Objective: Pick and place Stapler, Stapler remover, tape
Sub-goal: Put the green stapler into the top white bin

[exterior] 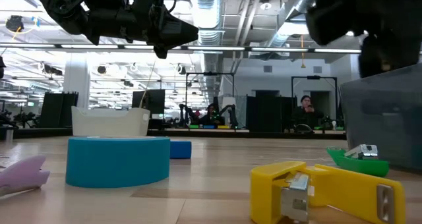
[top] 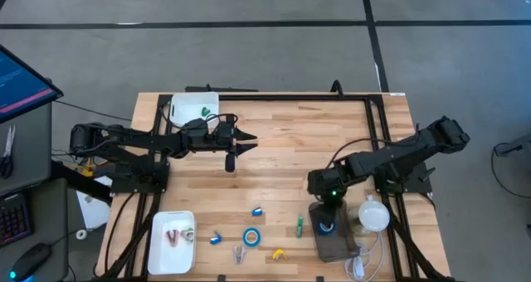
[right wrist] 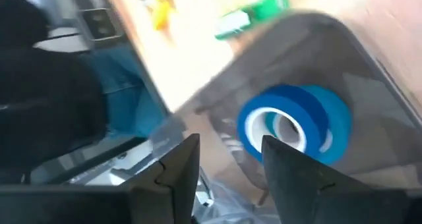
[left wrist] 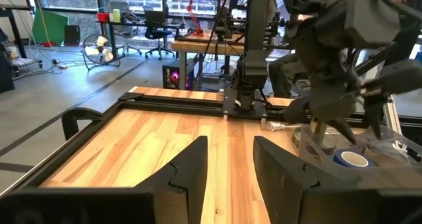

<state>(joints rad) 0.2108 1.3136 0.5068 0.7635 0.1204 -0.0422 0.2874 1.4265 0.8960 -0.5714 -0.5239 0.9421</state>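
Note:
A blue tape roll (right wrist: pixel 293 122) with a white core lies on its side inside a grey see-through bin (top: pixel 333 239) at the near right. My right gripper (right wrist: pixel 227 161) hovers open just above it, clear of the roll. Another blue tape roll (top: pixel 251 236) lies flat on the table, and it also shows in the low view (exterior: pixel 119 159). A green stapler (top: pixel 299 225) and a yellow staple remover (top: pixel 279 254) lie near it. My left gripper (top: pixel 242 139) is open and empty, raised over the far left of the table.
Two small blue pieces (top: pixel 258 211) (top: pixel 216 239) and a purple item (top: pixel 239 253) lie by the tape. A white tray (top: pixel 170 240) with small items sits near left, and another white tray (top: pixel 192 108) far left. A white round object (top: pixel 373 214) stands beside the bin.

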